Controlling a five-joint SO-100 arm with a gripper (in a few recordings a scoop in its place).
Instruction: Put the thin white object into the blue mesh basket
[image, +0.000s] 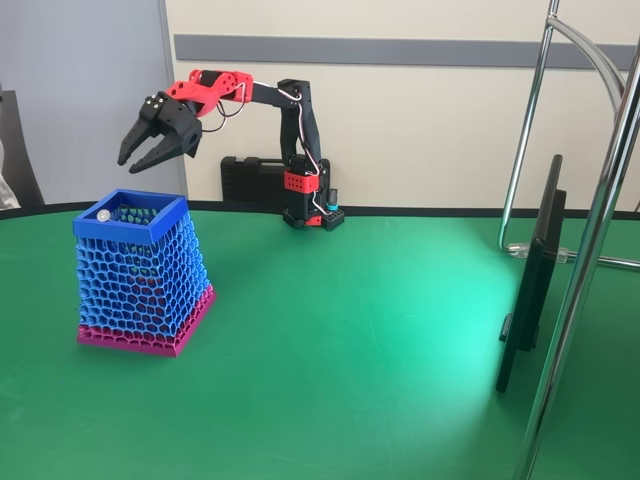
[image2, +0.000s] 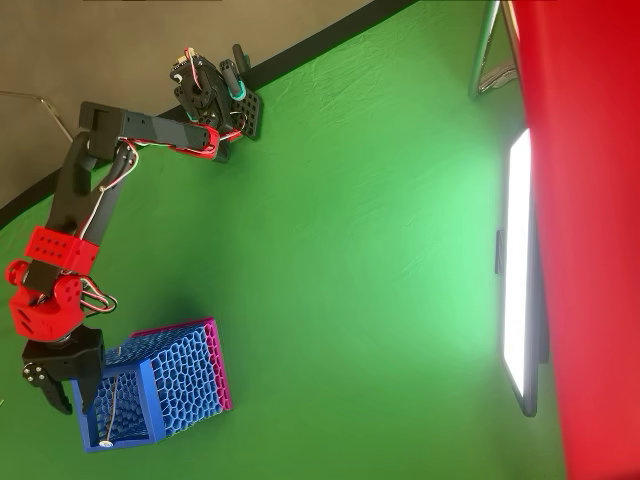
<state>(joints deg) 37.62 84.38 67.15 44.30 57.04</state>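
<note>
Blue mesh basket (image: 140, 285) upright on pink base, thin white object (image2: 109, 417) inside, bead at rim corner

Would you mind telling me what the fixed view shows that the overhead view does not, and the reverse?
Fixed view alone: the blue mesh basket from the side, its pink base band flat on the green table, with the open tool hanging clear above the rim. Of the thin white object, just its shiny bead peeks over the rim.

Overhead view alone: the stick's whole length lying inside the basket.

Both: tool open and empty, basket upright, object already in it.
</note>
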